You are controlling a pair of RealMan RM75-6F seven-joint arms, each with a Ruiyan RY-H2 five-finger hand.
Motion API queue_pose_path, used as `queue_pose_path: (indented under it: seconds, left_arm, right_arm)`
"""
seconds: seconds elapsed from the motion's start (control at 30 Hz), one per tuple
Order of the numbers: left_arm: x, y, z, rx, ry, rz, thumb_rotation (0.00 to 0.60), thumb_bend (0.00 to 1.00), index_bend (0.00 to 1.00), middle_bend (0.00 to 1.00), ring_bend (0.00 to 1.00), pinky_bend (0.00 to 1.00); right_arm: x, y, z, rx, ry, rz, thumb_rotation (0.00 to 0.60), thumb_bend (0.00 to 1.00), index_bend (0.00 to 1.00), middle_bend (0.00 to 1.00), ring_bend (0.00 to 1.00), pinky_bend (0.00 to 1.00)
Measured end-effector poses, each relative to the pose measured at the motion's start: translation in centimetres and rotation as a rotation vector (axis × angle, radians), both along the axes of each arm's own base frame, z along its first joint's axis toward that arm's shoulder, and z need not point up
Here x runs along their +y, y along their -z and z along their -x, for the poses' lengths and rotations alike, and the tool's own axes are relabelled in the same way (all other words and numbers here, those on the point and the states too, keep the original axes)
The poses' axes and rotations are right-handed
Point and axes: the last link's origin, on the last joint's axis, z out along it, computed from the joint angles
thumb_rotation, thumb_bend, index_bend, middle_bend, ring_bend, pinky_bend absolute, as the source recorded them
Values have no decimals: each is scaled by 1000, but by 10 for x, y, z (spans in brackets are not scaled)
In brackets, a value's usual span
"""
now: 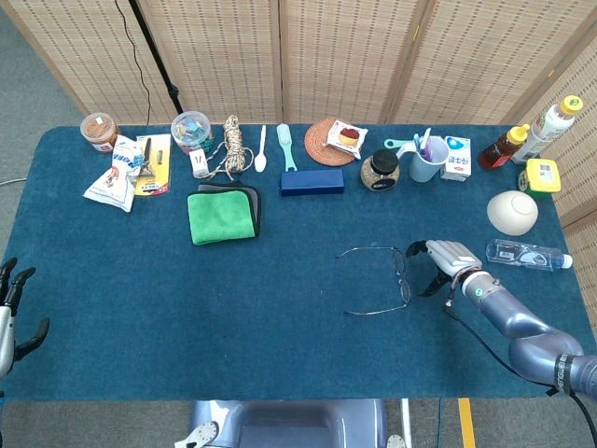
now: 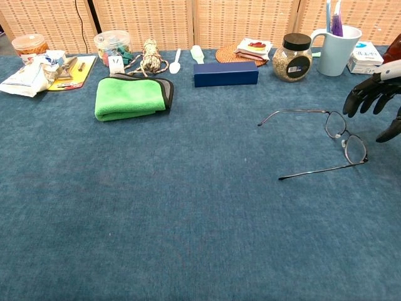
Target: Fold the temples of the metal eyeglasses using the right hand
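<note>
Bright, even light from overhead — shadows on the blue counter (image 1: 280,308) stay short and soft. Both views are sharp, no glare — the chest view bows slightly at its edges.

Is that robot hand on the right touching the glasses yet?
Apart. In the chest view, blue cloth shows between the right hand and the eyeglasses; its fingers are spread beside the frame.

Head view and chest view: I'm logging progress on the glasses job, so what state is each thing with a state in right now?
metal eyeglasses: temples unfolded, lying on the table, untouched.
right hand: empty, fingers apart, beside the lenses.
left hand: empty, fingers spread, over the table's left edge.
green cloth: folded.
grain jar: lid on.
water bottle: capped, lying on its side.
</note>
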Motion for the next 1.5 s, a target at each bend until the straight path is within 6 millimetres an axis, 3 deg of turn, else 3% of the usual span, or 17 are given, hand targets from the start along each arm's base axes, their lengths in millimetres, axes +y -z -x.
queue_pose_path:
  seconds: [0.33, 0.67, 0.8, 0.9, 0.97, 1.5]
  left_arm:
    - [-1, -2, 5, 3, -14, -5, 600, 288, 160, 70, 74, 45]
    - [-4, -4, 13, 2, -37, -11, 600, 288, 159, 70, 74, 45]
    - [-4, -3, 14, 2, -39, -8, 600, 288, 159, 70, 75, 46]
    - [-2, -1, 13, -2, -36, -4, 600, 288, 159, 70, 75, 46]
    - [-1, 0, 13, -5, -32, -1, 600, 288, 159, 70, 74, 45]
    - [7, -1, 6, -8, 4, -8, 600, 288, 159, 70, 75, 45]
  right_arm:
    - [-5, 16, -15, 18, -36, -57, 600, 0, 262, 237, 199, 175]
    - [3, 35, -57, 13, -160, -147, 600, 0, 259, 236, 199, 165]
    - [9, 36, -65, 4, -187, -148, 600, 0, 188, 138, 96, 84]
    - [11, 33, -66, 6, -207, -127, 600, 0, 122, 35, 6, 5]
    - [14, 30, -65, 9, -225, -100, 600, 0, 114, 11, 0, 0]
    - [65, 16, -33, 27, -278, 108, 600, 0, 192, 6, 0, 0]
